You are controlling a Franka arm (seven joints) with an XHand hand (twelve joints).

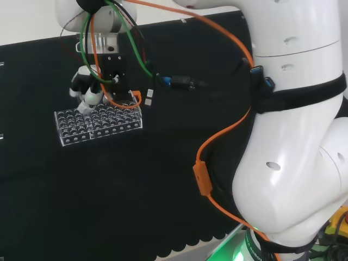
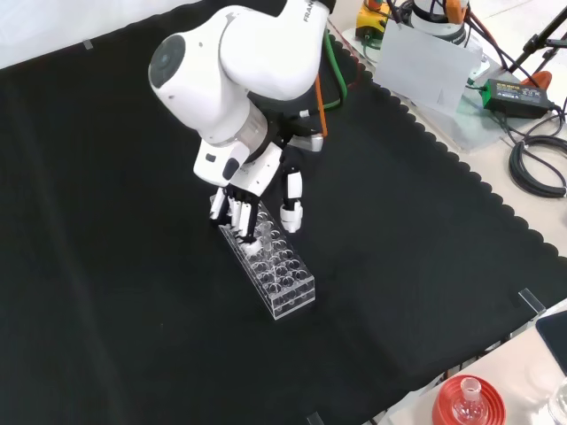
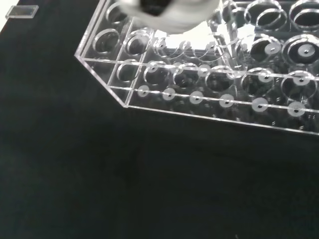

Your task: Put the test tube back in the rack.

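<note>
Robot hand (image 2: 257,199): I am hovering over the rack's (image 2: 282,276) far end, fingers curled downward; what they pinch I cannot tell.
Tube: I am not making it out clearly.
Handling: probably light, slippery, fragile; I am favouring its upper end.

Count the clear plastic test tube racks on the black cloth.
1. The clear plastic test tube rack lies mid-cloth in the front view, its far end under the hand. Other clear ware may go unseen.
</note>
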